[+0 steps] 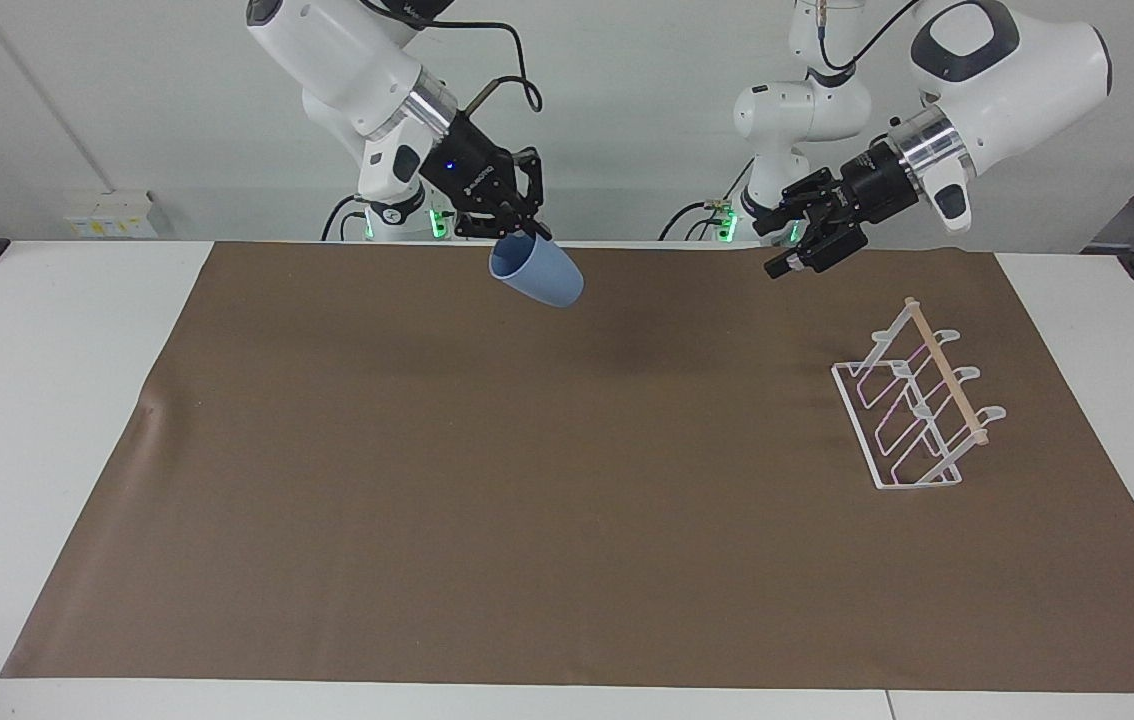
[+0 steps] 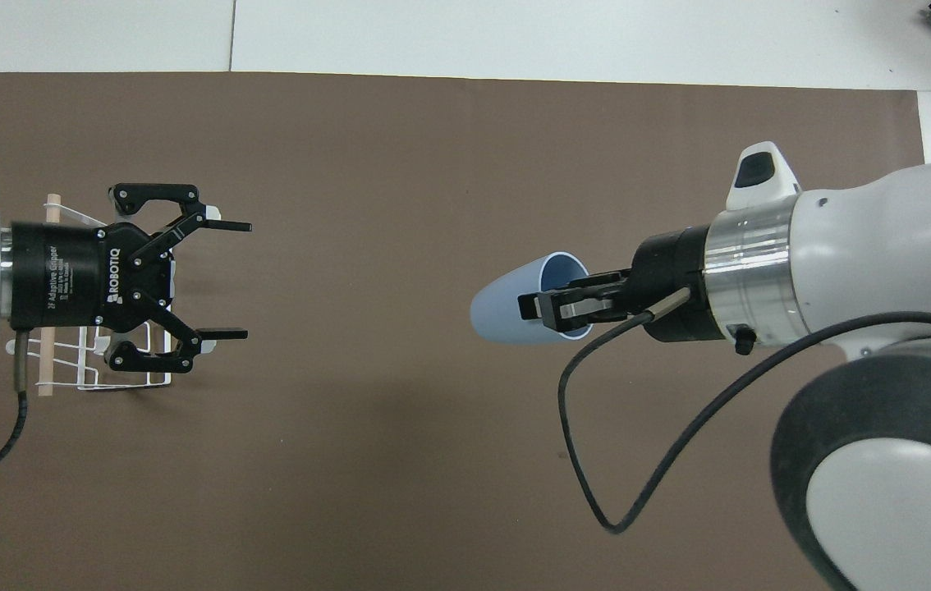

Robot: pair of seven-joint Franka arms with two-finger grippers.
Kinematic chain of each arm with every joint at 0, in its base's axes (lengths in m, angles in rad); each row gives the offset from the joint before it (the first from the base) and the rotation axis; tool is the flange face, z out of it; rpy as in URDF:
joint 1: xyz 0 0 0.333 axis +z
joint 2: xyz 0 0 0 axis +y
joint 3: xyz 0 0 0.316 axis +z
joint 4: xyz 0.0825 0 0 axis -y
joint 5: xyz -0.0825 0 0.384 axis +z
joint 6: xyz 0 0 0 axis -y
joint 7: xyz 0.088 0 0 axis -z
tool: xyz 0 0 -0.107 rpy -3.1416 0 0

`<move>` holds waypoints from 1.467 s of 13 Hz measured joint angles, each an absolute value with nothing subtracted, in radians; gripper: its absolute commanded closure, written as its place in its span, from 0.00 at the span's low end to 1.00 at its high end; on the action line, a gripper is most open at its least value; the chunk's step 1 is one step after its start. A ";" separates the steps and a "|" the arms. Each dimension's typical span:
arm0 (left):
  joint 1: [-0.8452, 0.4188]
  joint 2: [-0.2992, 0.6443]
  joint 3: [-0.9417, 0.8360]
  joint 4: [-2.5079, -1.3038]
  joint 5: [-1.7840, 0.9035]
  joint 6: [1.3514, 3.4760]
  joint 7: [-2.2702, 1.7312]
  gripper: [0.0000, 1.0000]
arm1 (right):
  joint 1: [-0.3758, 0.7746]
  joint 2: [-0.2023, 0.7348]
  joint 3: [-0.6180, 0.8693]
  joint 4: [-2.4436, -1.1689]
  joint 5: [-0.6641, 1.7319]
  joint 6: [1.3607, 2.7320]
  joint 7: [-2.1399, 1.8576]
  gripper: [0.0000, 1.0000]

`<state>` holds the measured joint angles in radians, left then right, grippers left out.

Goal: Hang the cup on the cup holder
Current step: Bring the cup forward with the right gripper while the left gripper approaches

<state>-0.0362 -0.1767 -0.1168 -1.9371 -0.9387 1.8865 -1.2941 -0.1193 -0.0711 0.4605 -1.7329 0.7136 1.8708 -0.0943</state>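
Note:
A light blue cup (image 1: 537, 273) (image 2: 511, 308) hangs tilted in the air, its base pointing toward the left arm's end. My right gripper (image 1: 524, 233) (image 2: 538, 307) is shut on its rim, high over the brown mat's middle. The white wire cup holder (image 1: 915, 413) (image 2: 125, 361) with its pale wooden rod stands on the mat toward the left arm's end. My left gripper (image 1: 791, 260) (image 2: 231, 279) is open with nothing in it, raised in the air and pointing toward the cup; seen from overhead it covers part of the holder.
A brown mat (image 1: 527, 500) (image 2: 400, 164) covers most of the white table (image 1: 47, 350). The right arm's black cable (image 2: 597, 460) loops out beside its wrist.

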 measured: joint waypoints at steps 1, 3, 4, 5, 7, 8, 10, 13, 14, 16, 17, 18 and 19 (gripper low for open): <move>-0.055 -0.177 -0.119 -1.955 -0.967 1.943 -1.329 0.00 | -0.119 -0.072 0.495 -1.732 0.728 1.903 -0.064 1.00; -0.099 -0.179 -0.120 -1.987 -0.993 2.018 -1.394 0.00 | -0.114 -0.072 0.575 -1.731 0.729 2.024 0.058 1.00; -0.122 -0.181 -0.121 -2.003 -0.996 2.029 -1.414 0.00 | -0.100 -0.072 0.605 -1.731 0.729 2.087 0.121 1.00; -0.143 -0.185 -0.122 -2.019 -0.997 2.033 -1.429 0.00 | -0.081 -0.072 0.620 -1.731 0.729 2.127 0.168 1.00; -0.154 -0.198 -0.120 -2.036 -0.998 2.032 -1.441 0.00 | -0.067 -0.074 0.623 -1.732 0.727 2.142 0.219 1.00; -0.154 -0.203 -0.116 -2.038 -0.998 2.030 -1.446 0.00 | -0.066 -0.074 0.623 -1.732 0.727 2.142 0.246 1.00; -0.154 -0.208 -0.112 -2.041 -0.998 2.019 -1.447 0.00 | -0.059 -0.074 0.623 -1.732 0.727 2.142 0.313 1.00; -0.151 -0.212 -0.106 -2.043 -0.983 1.950 -1.447 0.00 | -0.052 -0.074 0.623 -1.734 0.727 2.141 0.405 1.00; -0.145 -0.214 -0.100 -2.041 -0.961 1.912 -1.447 0.00 | -0.049 -0.074 0.623 -1.734 0.727 2.141 0.413 1.00; -0.112 -0.218 -0.095 -2.034 -0.926 1.846 -1.447 0.00 | -0.045 -0.074 0.623 -1.733 0.728 2.142 0.415 1.00; -0.100 -0.219 -0.094 -2.030 -0.920 1.830 -1.446 0.00 | -0.045 -0.074 0.623 -1.733 0.728 2.142 0.416 1.00; -0.097 -0.219 -0.094 -2.029 -0.919 1.829 -1.446 0.00 | -0.045 -0.074 0.623 -1.733 0.728 2.142 0.418 1.00; -0.098 -0.219 -0.100 -2.028 -0.919 1.834 -1.451 0.00 | -0.045 -0.074 0.623 -1.733 0.728 2.142 0.418 1.00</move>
<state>-0.0985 -0.2193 -0.1000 -2.0283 -0.9190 1.8344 -1.4510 -0.0454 -0.0741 0.6232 -1.7330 0.7278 2.1417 0.4184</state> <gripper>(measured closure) 0.000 0.952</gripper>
